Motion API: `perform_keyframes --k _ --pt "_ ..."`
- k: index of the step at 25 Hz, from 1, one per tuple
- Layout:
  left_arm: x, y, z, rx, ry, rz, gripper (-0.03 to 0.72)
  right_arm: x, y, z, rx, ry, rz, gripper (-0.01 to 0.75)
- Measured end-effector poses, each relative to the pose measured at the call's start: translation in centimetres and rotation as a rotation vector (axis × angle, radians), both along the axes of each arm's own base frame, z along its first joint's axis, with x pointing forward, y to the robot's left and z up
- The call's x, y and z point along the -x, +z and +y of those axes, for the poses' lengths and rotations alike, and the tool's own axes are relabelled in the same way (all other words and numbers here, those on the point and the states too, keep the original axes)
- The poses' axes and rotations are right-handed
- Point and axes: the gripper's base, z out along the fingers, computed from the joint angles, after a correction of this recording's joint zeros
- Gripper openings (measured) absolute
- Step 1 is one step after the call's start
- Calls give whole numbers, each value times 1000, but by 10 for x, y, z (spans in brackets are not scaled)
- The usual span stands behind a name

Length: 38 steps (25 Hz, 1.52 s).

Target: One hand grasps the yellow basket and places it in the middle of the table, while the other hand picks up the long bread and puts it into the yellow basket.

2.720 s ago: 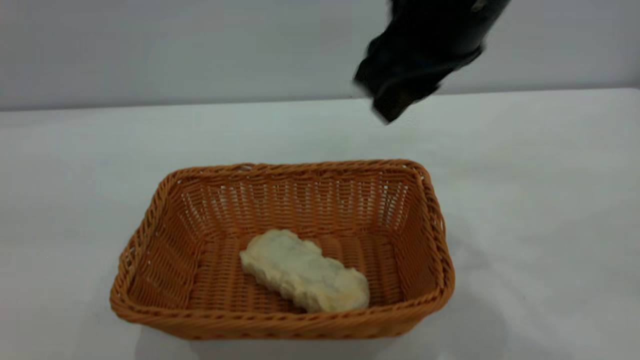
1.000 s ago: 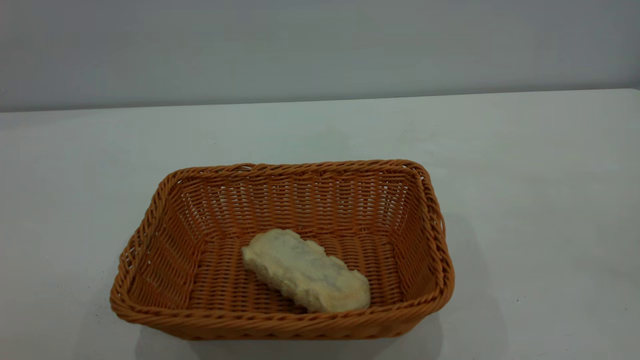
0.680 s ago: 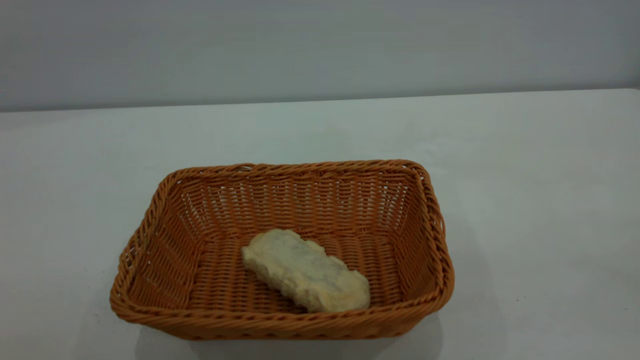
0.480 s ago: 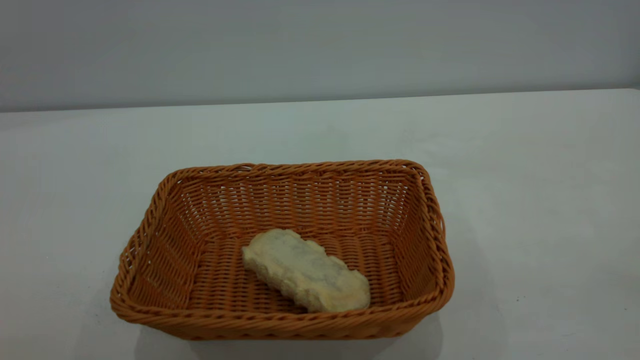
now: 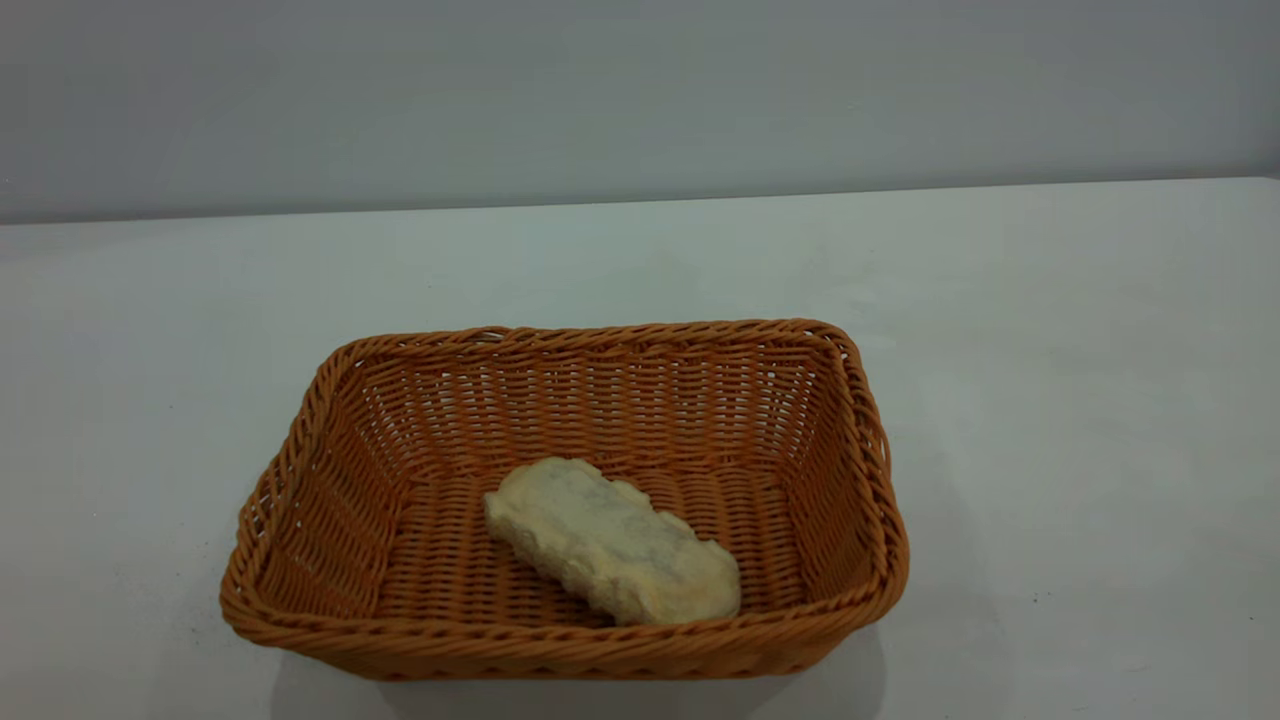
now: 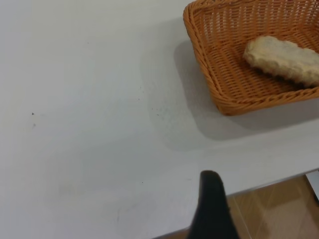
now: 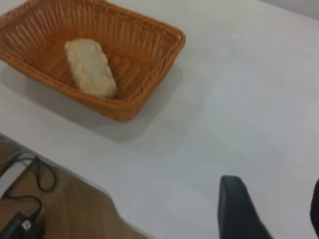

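Note:
The yellow basket (image 5: 560,650) stands on the white table (image 5: 1050,400), near the front in the exterior view. The long bread (image 5: 612,540) lies diagonally on the basket floor, pale underside up. No gripper shows in the exterior view. In the left wrist view the basket (image 6: 219,74) and the bread (image 6: 284,59) lie far from my left gripper (image 6: 212,199), which hangs by the table edge. In the right wrist view the basket (image 7: 144,59) and the bread (image 7: 90,67) lie well away from my right gripper (image 7: 274,199), which is open and empty over bare table.
A grey wall (image 5: 640,90) runs behind the table. The table's edge and wooden floor (image 6: 279,209) show in the left wrist view. Black cables (image 7: 30,199) lie on the floor beyond the table edge in the right wrist view.
The black gripper that hung above the basket's far right 2.7 s ago has left the exterior view. Basket and bread have not moved.

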Motion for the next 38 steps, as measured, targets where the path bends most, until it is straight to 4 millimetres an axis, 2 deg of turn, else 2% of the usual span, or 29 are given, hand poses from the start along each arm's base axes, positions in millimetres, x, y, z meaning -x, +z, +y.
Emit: perform_keyframes --k 8,15,38 --pt "0 0 0 0 0 -5 594 -2 -5 0 22 -6 19 396" --pt "1 0 2 -51 -13 -19 594 -2 -5 0 23 -7 19 396" --pt "1 0 2 -55 -16 -20 594 -2 -6 0 24 -8 20 396"
